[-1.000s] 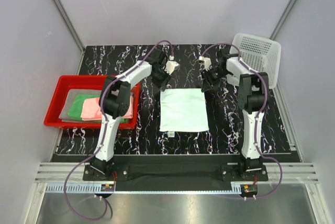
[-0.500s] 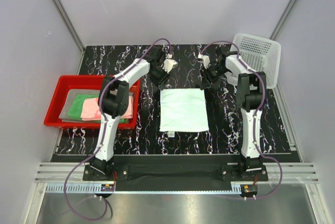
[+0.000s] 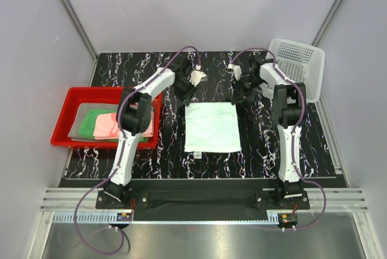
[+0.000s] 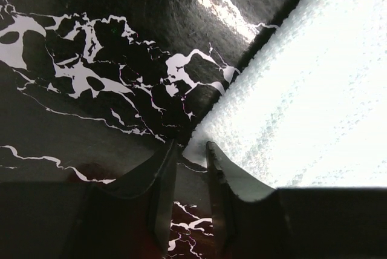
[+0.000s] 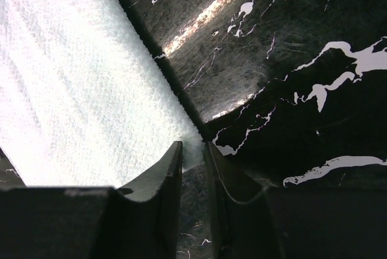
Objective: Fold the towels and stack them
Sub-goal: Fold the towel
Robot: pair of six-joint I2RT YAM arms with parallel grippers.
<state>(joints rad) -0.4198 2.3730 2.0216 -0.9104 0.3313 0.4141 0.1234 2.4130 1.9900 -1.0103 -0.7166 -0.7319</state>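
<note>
The pale mint towel [image 3: 212, 127] lies flat, nearly square, running from the claws' tips toward the table's near edge. The left claw [image 4: 191, 146] and right claw [image 5: 193, 146], both narrowed, each pinch one corner.

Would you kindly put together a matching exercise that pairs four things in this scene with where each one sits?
Things:
1. pale mint towel
2. salmon-pink towel
3. white basket
4. red tray

Places:
A. far right corner of the table
B. spread flat at the table's centre
C. left side of the table
D. inside the tray, partly on the bright green towel

Pairs: 1-B; 2-D; 3-A; 4-C
</note>
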